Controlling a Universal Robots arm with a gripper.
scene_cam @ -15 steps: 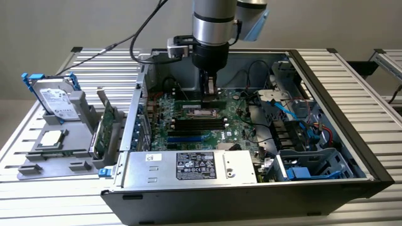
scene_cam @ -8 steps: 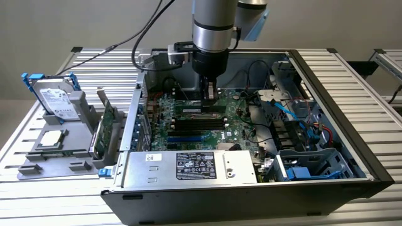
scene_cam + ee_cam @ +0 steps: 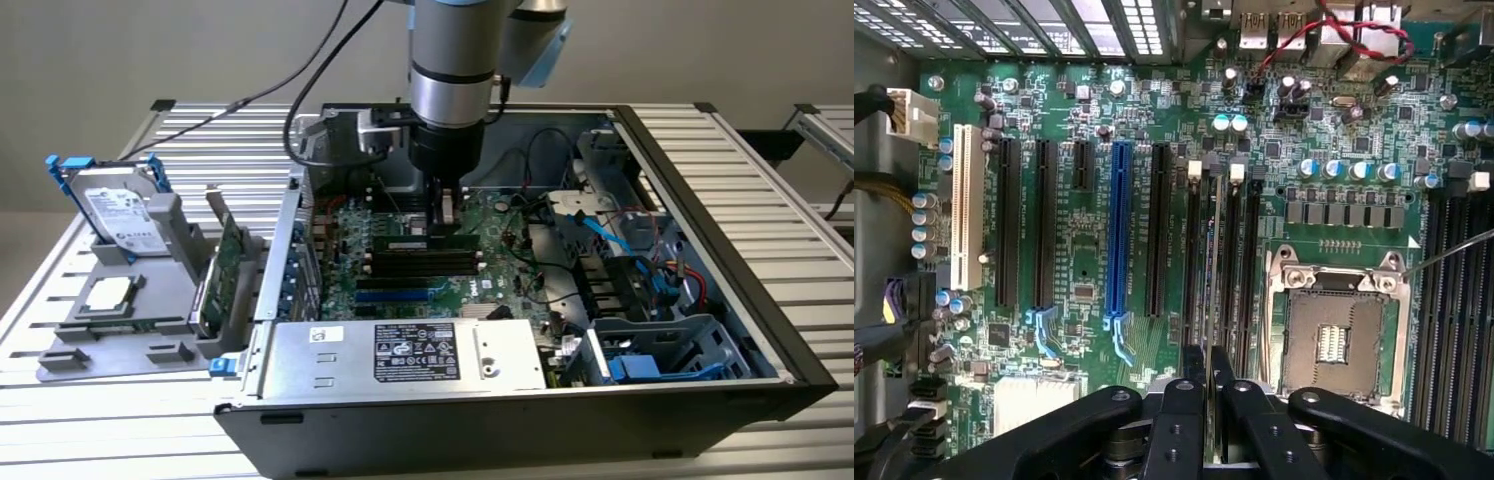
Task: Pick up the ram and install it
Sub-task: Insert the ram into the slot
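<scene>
The ram (image 3: 422, 241) is a thin green stick, level and lengthwise over the row of black memory slots (image 3: 424, 264) on the motherboard inside the open computer case (image 3: 721, 250). My gripper (image 3: 447, 222) comes straight down from above and is shut on the stick's middle. In the wrist view the ram (image 3: 1213, 250) shows edge-on as a narrow strip between the two black fingers (image 3: 1182, 420), lined up with the long black slots (image 3: 1250, 260) beside the CPU socket (image 3: 1339, 335). I cannot tell whether the stick is seated in a slot or just above it.
A grey holder (image 3: 80, 350) at the exterior view's left carries a hard drive (image 3: 118, 210), a processor (image 3: 110, 292) and a green expansion card (image 3: 230, 262). The power supply (image 3: 400, 355) fills the left of the case's front. Blue and red cables (image 3: 627, 235) and drive cages lie toward the exterior view's right.
</scene>
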